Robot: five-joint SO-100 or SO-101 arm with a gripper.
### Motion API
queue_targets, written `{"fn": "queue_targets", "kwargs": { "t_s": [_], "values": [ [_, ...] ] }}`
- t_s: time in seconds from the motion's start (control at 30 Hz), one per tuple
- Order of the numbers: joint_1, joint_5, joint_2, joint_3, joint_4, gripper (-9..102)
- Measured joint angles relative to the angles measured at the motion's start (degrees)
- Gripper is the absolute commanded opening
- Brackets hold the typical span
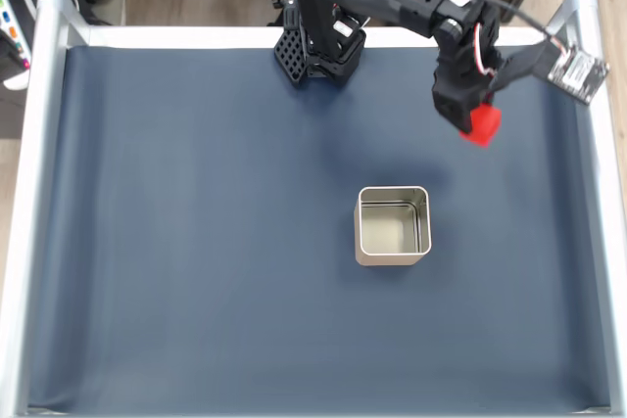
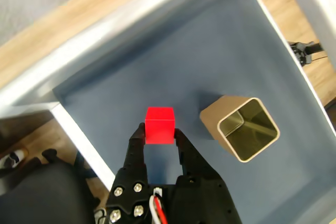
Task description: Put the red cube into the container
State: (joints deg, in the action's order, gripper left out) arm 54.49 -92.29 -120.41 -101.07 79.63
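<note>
The red cube (image 2: 159, 125) sits between my black fingertips, lifted off the mat, and my gripper (image 2: 159, 132) is shut on it. In the fixed view the cube (image 1: 482, 125) hangs below the gripper (image 1: 478, 120) at the upper right of the mat. The container (image 1: 392, 225), a square silvery tin with an empty pale floor, stands upright on the mat, below and to the left of the cube. In the wrist view the container (image 2: 242, 127) lies to the right of the cube, its opening in plain sight.
A dark blue mat (image 1: 196, 242) covers the table, framed by silver rails (image 1: 34, 193) on the left, right and far sides. The arm's black base (image 1: 318, 41) stands at the far edge. A small camera board (image 1: 578, 73) sticks out on the right.
</note>
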Motion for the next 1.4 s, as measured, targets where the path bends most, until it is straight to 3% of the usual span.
{"fn": "queue_targets", "kwargs": {
  "t_s": [0.5, 0.8, 1.4],
  "values": [
    [-20.13, -3.08, 5.89, 8.88, 1.23, 0],
    [-28.30, -3.08, 9.40, 8.88, -2.55, 0],
    [-31.64, -1.23, 9.67, -5.19, -14.50, 0]
  ]
}}
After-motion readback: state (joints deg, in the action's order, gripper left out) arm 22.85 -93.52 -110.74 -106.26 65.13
